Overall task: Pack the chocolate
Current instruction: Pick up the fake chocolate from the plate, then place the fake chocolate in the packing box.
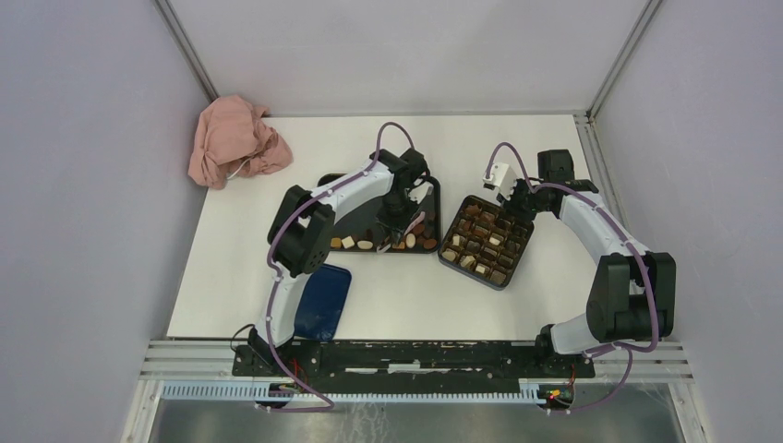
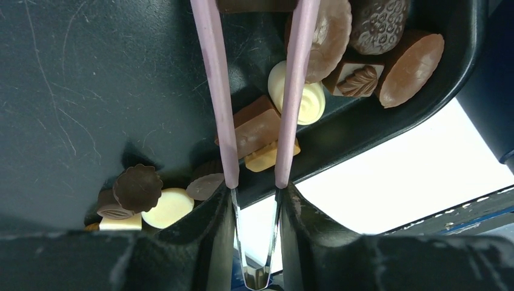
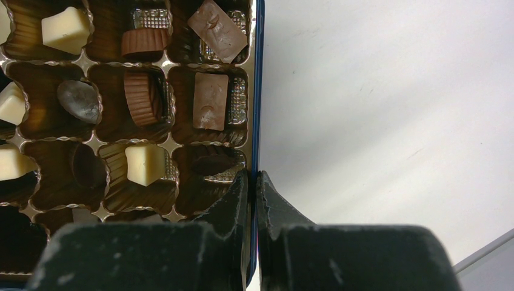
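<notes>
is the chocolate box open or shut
Open: the box has no lid on, and the chocolates in its grid lie bare from above and at the right wrist.

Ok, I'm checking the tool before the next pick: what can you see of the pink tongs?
The pink tongs have two slim, matte pink arms joined at a shiny metal hinge end. The left gripper pinches them near that end, arms nearly parallel, a narrow gap between. They reach over the black tray above the chocolate; tip contact is unclear.
</notes>
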Tool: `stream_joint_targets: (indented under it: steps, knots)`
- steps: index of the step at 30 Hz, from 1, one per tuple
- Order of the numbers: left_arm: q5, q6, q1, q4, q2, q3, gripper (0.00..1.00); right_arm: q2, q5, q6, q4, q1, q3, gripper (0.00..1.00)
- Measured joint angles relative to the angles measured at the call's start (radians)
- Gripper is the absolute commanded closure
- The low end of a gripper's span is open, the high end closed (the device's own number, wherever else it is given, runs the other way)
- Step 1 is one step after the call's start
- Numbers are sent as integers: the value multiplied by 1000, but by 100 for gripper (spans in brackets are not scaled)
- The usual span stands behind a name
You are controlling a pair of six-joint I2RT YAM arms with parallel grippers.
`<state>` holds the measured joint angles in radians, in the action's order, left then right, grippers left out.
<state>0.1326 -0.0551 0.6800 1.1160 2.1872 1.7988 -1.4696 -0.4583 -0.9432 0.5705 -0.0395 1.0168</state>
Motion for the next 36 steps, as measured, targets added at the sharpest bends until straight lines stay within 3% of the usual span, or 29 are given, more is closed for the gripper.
stream_joint_targets:
  steps: [5, 14, 26, 36]
  knots:
    - [0, 0, -3, 5, 0, 10, 81, 0, 0, 0, 0, 0, 0, 98]
    - [0, 0, -22, -22, -17, -1, 88, 0, -12, 9, -1, 0, 0, 98]
    - [104, -9, -27, -146, -294, -171, 91, 74, -34, 71, -47, 0, -24, 99]
    - [241, -42, 97, -236, -395, -248, 91, 79, -29, 82, -63, 0, -25, 99]
